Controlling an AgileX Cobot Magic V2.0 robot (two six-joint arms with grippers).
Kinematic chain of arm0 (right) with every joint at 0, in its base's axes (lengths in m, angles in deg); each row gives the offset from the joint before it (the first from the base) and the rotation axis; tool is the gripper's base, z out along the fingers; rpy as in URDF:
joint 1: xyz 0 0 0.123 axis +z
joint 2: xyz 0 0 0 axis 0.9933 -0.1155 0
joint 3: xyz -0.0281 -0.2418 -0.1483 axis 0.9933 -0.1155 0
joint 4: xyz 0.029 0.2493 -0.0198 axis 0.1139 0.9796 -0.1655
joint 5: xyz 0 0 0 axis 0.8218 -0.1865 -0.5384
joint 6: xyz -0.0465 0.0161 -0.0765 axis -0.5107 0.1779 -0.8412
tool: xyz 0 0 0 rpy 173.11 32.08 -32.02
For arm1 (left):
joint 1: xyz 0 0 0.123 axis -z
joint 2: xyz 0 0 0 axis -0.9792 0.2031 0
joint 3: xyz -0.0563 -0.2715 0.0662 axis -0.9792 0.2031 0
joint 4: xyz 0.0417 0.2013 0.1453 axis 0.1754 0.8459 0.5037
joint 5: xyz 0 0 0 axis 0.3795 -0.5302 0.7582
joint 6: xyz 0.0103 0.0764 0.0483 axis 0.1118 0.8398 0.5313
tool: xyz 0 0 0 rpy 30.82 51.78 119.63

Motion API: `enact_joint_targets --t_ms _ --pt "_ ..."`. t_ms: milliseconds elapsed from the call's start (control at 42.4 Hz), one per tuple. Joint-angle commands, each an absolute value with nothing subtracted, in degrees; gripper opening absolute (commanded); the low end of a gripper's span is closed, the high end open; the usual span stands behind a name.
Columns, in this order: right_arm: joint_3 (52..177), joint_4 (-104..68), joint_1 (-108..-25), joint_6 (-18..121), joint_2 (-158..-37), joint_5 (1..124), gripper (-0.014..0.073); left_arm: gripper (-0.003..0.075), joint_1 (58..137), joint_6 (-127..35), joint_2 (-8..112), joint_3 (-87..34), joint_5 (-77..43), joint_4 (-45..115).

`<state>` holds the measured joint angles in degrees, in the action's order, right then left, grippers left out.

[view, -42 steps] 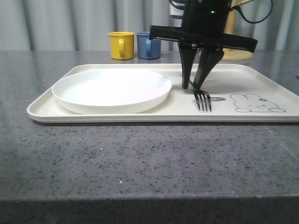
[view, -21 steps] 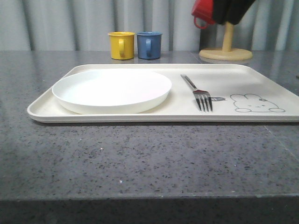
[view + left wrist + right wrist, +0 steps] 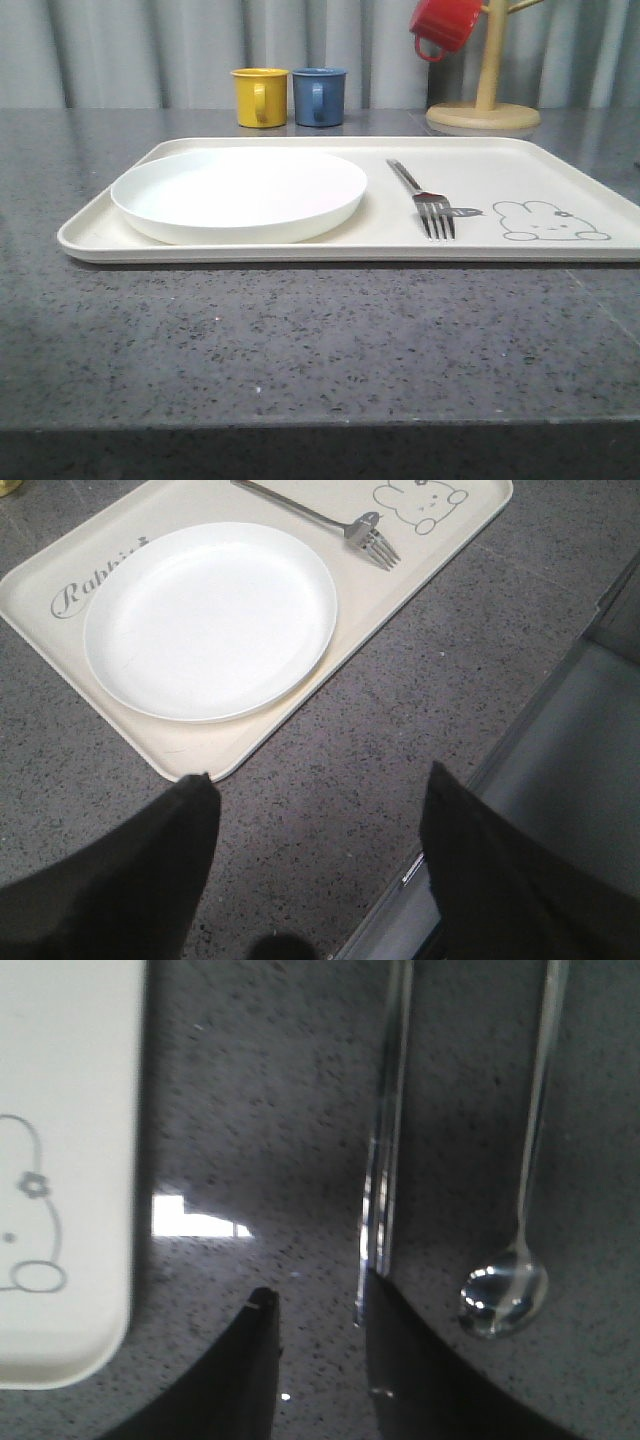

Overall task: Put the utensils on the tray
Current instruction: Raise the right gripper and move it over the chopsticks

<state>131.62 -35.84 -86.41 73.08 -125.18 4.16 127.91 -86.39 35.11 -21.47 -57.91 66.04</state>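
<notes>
Nearest, dark speckled table (image 3: pixel 300 340), bare stone at the front. Then the cream tray (image 3: pixel 350 247) lying flat on it, long side toward the viewer. White plate (image 3: pixel 240 192) sits on the tray's left half, near the left rim. Fork (image 3: pixel 425 196) lies on the tray just right of the plate, apart from it, tines toward the front, handle running back. Fork tines end right beside the rabbit drawing (image 3: pixel 548 221) on the tray's right part. Left wrist view shows the same layout: plate (image 3: pixel 210 618), fork (image 3: pixel 325 522), "Rabbit" script (image 3: pixel 92 581) beside the plate's rim.

Left gripper (image 3: pixel 315 865) hovers above bare table off the tray's corner, its two dark fingers spread wide, nothing between them. Right gripper (image 3: pixel 320 1360) is low over the table off the tray's rabbit-end edge (image 3: pixel 110 1260); fingers set a little apart, nothing between them. Chopsticks (image 3: pixel 385 1130) lie on the table off the tray, their near end right at the gripper's one finger (image 3: pixel 400 1350); contact can't be told. Spoon (image 3: pixel 520 1230) lies on the table beside the chopsticks, apart from them, bowl end near the gripper.

Farther back: yellow mug (image 3: pixel 260 97) and blue mug (image 3: pixel 319 96) side by side behind the tray. Wooden mug stand (image 3: pixel 485 100) at back right, red mug (image 3: pixel 445 25) hanging on it.
</notes>
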Motion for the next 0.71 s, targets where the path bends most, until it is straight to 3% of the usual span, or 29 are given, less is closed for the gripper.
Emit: enact_joint_targets --t_ms 0,212,377,683 --pt "130.25 -35.55 -89.51 72.08 -122.98 6.36 0.0253 0.0438 128.33 -87.08 34.97 -23.04 -54.36 65.83" --pt "128.97 -34.03 -90.91 72.08 -126.12 8.43 0.0262 0.0438 128.33 -87.08 34.97 -23.04 -54.36 65.74" --pt "129.04 -33.96 -90.91 72.08 -129.26 9.19 0.0354 0.0438 128.33 -87.08 34.97 -23.04 -54.36 65.71" --pt "129.10 -34.00 -90.91 72.03 -131.89 13.34 0.0295 0.0438 128.33 -87.08 34.97 -23.04 -54.36 65.62"
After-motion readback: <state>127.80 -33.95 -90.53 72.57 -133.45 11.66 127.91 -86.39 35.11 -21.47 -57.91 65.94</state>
